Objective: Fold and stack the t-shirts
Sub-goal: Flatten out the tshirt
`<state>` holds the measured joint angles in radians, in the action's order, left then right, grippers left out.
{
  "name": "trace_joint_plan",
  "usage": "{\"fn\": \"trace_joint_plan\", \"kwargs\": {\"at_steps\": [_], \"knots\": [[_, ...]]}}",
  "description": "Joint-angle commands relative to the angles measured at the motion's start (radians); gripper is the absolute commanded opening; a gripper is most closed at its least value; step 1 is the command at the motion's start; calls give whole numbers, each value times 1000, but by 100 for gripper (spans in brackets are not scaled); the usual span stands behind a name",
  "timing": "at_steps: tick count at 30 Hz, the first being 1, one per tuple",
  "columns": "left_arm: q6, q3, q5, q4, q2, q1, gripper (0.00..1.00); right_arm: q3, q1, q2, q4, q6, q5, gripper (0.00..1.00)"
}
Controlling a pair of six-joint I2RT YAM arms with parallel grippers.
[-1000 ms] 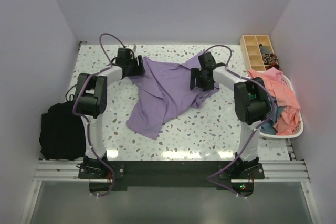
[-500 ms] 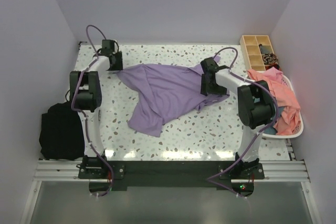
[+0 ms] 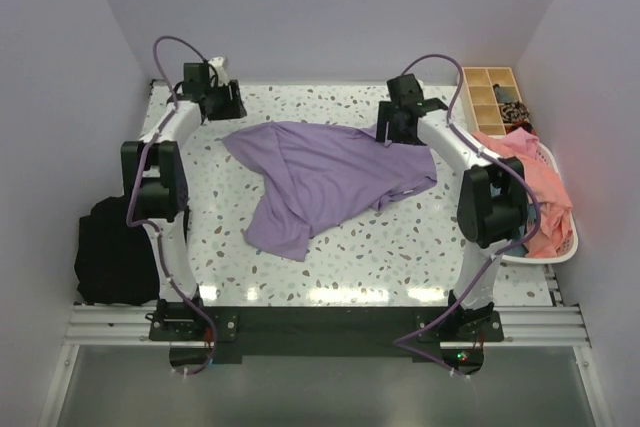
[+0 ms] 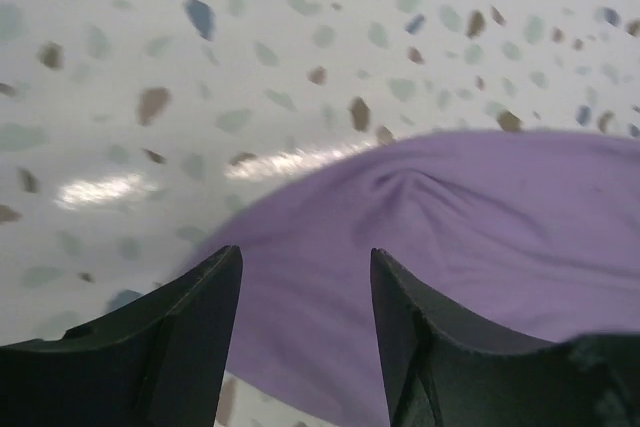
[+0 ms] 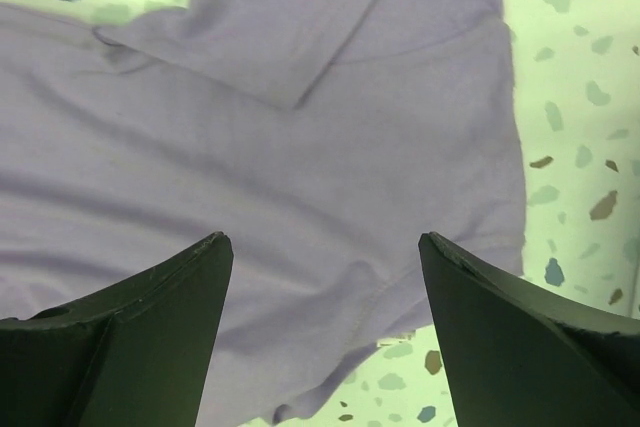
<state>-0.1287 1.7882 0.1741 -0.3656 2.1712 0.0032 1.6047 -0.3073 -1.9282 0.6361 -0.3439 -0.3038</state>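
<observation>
A lavender-purple t-shirt (image 3: 325,175) lies spread but rumpled on the speckled table (image 3: 400,247), its lower part trailing toward the front left. My left gripper (image 3: 222,110) hovers open and empty just past the shirt's far left corner, which shows in the left wrist view (image 4: 470,237). My right gripper (image 3: 392,132) is open and empty above the shirt's far right edge; the right wrist view shows the shirt (image 5: 300,167) with a folded flap below the jaws. Salmon-pink (image 3: 520,172) and teal (image 3: 512,237) shirts lie heaped in a white basket (image 3: 563,247).
A wooden compartment tray (image 3: 490,92) stands at the far right corner. A black fabric bundle (image 3: 115,247) lies off the table's left side. The white walls close in on three sides.
Both grippers pulled the shirt's far corners apart and lifted away toward the back. The shirt now lies wider and flatter.
</observation>
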Motion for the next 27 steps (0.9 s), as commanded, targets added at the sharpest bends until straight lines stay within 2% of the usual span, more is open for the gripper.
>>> {"fn": "trace_joint_plan", "kwargs": {"at_steps": [1,2,7,12,18,27], "knots": [[-233,-189,481,195,-85,-8,57,54,0,18,-7,-9,103,79],[-261,-252,499,256,-108,-23,57,52,0,14,-7,-9,110,79],[-247,-285,498,205,-96,-57,58,8,-1,14,-19,-23,150,79],[-220,-325,392,169,-91,-85,61,-43,-3,5,-24,-29,147,79],[-134,-236,199,21,-5,-83,62,-90,-3,-52,34,-44,126,79],[-28,32,-3,-188,150,-49,61,-126,0,-124,62,-58,37,80]]}}
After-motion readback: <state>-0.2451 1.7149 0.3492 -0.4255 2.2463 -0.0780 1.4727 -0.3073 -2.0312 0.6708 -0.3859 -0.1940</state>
